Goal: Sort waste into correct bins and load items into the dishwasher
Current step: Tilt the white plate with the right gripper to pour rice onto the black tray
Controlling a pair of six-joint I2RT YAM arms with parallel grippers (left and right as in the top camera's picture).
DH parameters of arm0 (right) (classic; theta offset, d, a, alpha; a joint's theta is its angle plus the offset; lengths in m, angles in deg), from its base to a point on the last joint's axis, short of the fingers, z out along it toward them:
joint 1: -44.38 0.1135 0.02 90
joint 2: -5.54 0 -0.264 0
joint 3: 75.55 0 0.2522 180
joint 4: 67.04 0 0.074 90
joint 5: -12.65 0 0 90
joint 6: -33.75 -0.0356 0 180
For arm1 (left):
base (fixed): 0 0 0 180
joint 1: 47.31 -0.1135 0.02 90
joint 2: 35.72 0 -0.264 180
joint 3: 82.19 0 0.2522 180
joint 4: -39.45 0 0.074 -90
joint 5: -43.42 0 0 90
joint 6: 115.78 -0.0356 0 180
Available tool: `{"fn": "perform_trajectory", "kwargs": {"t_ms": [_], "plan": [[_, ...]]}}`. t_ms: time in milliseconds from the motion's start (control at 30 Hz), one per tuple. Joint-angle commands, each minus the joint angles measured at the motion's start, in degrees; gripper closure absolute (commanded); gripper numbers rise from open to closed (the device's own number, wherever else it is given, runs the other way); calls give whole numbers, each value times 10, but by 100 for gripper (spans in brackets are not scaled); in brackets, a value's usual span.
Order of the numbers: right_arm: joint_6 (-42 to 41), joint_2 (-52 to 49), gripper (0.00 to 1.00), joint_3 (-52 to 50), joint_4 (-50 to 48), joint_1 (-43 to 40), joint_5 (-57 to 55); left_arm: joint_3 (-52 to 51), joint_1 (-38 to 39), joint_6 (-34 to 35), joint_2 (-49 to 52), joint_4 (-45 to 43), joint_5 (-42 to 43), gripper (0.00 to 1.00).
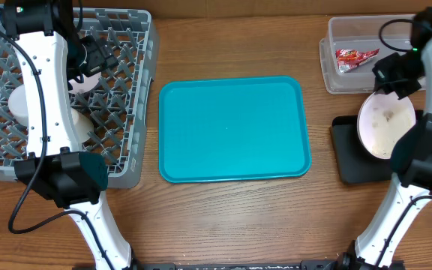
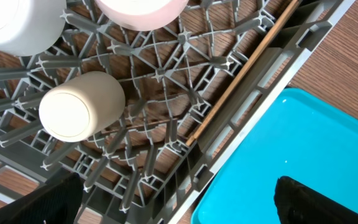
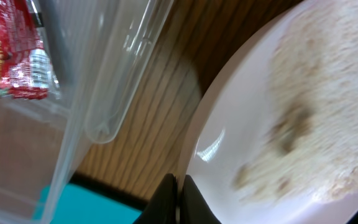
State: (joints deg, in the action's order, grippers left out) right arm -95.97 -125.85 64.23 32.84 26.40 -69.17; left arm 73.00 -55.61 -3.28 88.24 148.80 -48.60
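Plate (image 1: 385, 124), white and flecked with crumbs (image 3: 303, 124), tilted over the black bin (image 1: 345, 154), rim pinched in the right claw (image 3: 178, 193). Red wrapper (image 1: 355, 57) lies in the clear tub (image 1: 334, 71). Left claw (image 2: 179, 202) hangs wide open above the grey dish rack (image 1: 126, 150).

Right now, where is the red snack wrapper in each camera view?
Overhead: red wrapper in the clear tub, upper right.
Left wrist: not in view.
Right wrist: top left, behind the tub's wall.
Shared landmark: teal tray, in all three.
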Motion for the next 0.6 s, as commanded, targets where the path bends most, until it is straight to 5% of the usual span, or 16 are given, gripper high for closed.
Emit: {"fn": "perform_trajectory", "kwargs": {"t_ms": [0, 567], "plan": [[47, 33, 96, 17, -1, -32, 118, 7, 1, -4, -14, -1, -8, 0], [122, 130, 96, 17, 44, -143, 191, 7, 1, -4, -14, -1, -8, 0]]}}
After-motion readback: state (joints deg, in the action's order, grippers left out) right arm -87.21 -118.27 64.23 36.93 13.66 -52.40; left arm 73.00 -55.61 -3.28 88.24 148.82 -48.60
